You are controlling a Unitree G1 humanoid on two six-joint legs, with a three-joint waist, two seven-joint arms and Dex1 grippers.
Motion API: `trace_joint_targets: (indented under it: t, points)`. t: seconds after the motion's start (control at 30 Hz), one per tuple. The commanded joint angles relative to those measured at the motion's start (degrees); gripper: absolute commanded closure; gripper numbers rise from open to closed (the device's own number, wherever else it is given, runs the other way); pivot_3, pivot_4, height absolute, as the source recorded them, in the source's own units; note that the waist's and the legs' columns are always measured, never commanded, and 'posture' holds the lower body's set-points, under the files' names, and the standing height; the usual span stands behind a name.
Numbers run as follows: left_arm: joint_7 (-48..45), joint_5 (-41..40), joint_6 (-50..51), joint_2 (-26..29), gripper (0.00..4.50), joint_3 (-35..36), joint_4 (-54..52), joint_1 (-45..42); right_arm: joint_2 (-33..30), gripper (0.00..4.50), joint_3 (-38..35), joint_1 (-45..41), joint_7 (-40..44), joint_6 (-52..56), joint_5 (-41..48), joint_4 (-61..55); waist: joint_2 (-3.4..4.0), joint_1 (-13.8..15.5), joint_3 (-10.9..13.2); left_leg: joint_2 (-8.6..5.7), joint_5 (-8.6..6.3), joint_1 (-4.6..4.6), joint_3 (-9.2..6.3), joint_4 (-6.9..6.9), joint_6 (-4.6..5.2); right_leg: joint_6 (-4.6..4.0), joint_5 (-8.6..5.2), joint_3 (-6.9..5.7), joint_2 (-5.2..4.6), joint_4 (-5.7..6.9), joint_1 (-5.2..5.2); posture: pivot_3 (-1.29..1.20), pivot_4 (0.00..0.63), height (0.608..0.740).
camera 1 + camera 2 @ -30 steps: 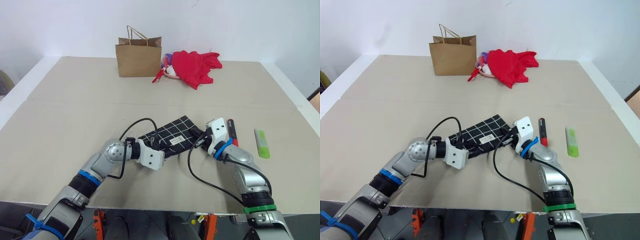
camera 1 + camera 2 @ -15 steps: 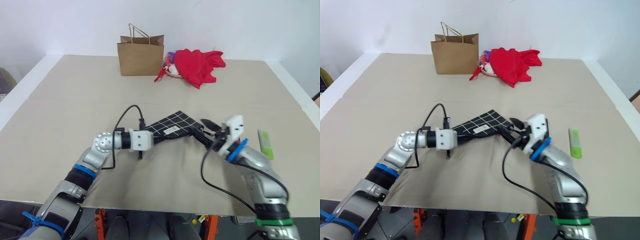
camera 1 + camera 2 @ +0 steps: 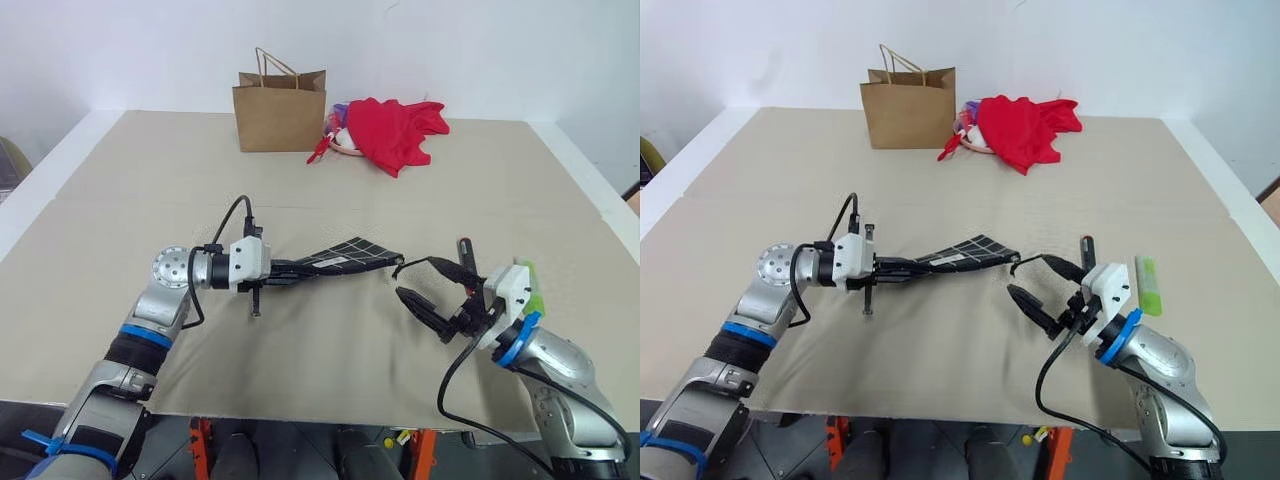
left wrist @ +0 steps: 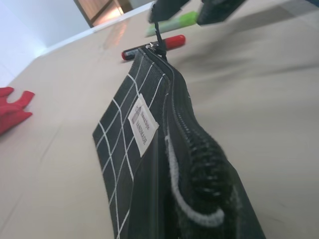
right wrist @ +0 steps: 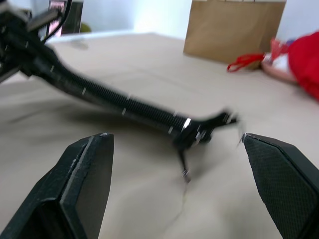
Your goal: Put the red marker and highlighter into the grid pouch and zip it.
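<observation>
Left eye view, catalogued from left to right. Item one: left gripper, black fingers clenched on the near end of the flat black fabric grid pouch with white lines, which is held off the beige surface and stretches out nearly level toward the right. Left wrist view shows the pouch's small white label, the zipper teeth running along its upper edge, and the black zipper pull hanging at the far end; whether the zipper stands open along its length cannot be told. Handling, as a judgement: light, soft and floppy; it sags unless pinched at an end seam, and the pull is small and loose, so best caught from the side with the cloth kept taut. Item two: right gripper, fingers released and spread wide, empty, just beside the pouch's free end and apart from it. Item three: slim red marker with black barrel and red cap, lying on the surface beyond the right gripper. Likely light, rigid and prone to rolling; take it across the middle of the barrel. Item four: short lime-green highlighter, lying to the right of the marker, partly hidden behind the right wrist. Chunkier, smooth plastic; grasp mid-body. Background, far edge: brown paper bag with handles and crumpled red cloth, no part of the task.
</observation>
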Motion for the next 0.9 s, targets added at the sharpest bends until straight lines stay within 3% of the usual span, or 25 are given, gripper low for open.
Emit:
trace_joint_targets:
  t: [0.03, 0.33, 0.43, 0.63, 0.7, 0.9]
  points:
    - [-0.4, -0.6, 0.1, 0.2, 4.50, 1.2, -3.5, 0.4, 1.3, 0.05, -0.8, -1.8, -2.4, 1.2, 2.5, -1.7, 0.00, 0.1, 0.0, 0.00, 0.00, 0.00, 0.00, 0.00, 0.00, -0.01, 0.01, 0.00, 0.00, 0.00, 0.00, 0.00, 0.150, 0.740]
    - [0.7, -0.5, 1.5, -0.3, 4.50, 1.2, -7.0, 1.7, 1.5, 0.05, 2.7, -2.8, -1.1, 2.0, 1.4, -0.4, 0.01, 0.1, 0.0, 0.00, 0.00, -0.02, -0.02, -0.03, 0.00, -0.03, -0.01, -0.02, 0.00, 0.00, 0.00, 0.00, 0.150, 0.740]
    - [1.1, -0.5, 1.7, -0.3, 4.50, 1.2, -7.5, 1.9, 1.8, 0.85, 2.5, -2.7, -1.1, 1.9, 2.3, -0.3, 0.01, 0.1, 0.0, 0.00, 0.00, -0.02, -0.02, -0.02, 0.00, -0.03, -0.01, -0.02, 0.00, 0.00, 0.00, 0.00, 0.150, 0.740]
    - [1.7, -0.3, 2.0, -0.4, 4.50, 1.2, -8.2, 2.3, 1.7, 3.76, 2.3, -3.6, -0.4, 1.1, 2.8, -0.5, 0.01, 0.1, 0.0, 0.00, 0.00, -0.02, -0.03, -0.02, 0.00, -0.02, -0.01, -0.03, 0.00, 0.00, 0.00, 0.00, 0.150, 0.740]
    - [1.6, -0.2, 1.8, -0.3, 4.50, 1.1, -8.2, 2.6, 1.3, 4.37, 2.3, -3.4, 0.4, 0.7, 2.8, -0.8, 0.01, 0.1, 0.0, 0.00, 0.01, -0.02, -0.03, -0.02, 0.00, -0.02, -0.01, -0.03, 0.00, 0.00, 0.00, 0.00, 0.150, 0.740]
    - [1.6, 0.1, 1.9, -0.3, 4.50, 1.0, -8.2, 2.9, 0.8, 4.37, 1.9, -3.0, 1.0, 1.1, 3.5, -2.3, 0.01, 0.1, 0.0, 0.00, 0.01, -0.02, -0.03, -0.02, 0.00, -0.02, -0.01, -0.03, 0.00, 0.00, 0.00, 0.00, 0.150, 0.740]
